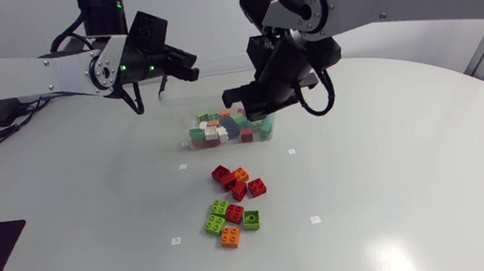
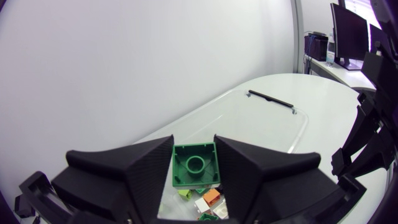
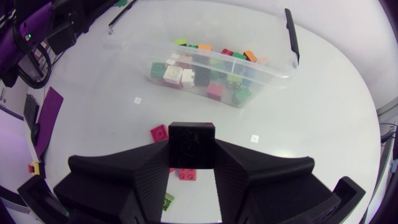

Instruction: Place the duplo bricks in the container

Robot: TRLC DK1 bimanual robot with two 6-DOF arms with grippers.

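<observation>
Green brick (image 2: 195, 164) clamped between the fingers of the left gripper (image 2: 194, 150), held over the clear container (image 2: 297, 127), hollow underside turned toward the wrist camera, square, no long axis discernible, black brick (image 3: 192, 144) clamped in the right gripper (image 3: 191, 154), loose bricks (image 1: 235, 202) scattered on the table (image 1: 416, 178).

Round white table (image 1: 434, 166), faint glare patch (image 1: 391, 256)

No legible text, number, label or sign in any view. Duplo bricks (image 1: 234, 213): plain colours, stud tops too small to read. Container (image 3: 273, 70): clear plastic, no readable marking. Small white square markers (image 1: 183, 166) on bench (image 1: 399, 190): too small to tell any print.
</observation>
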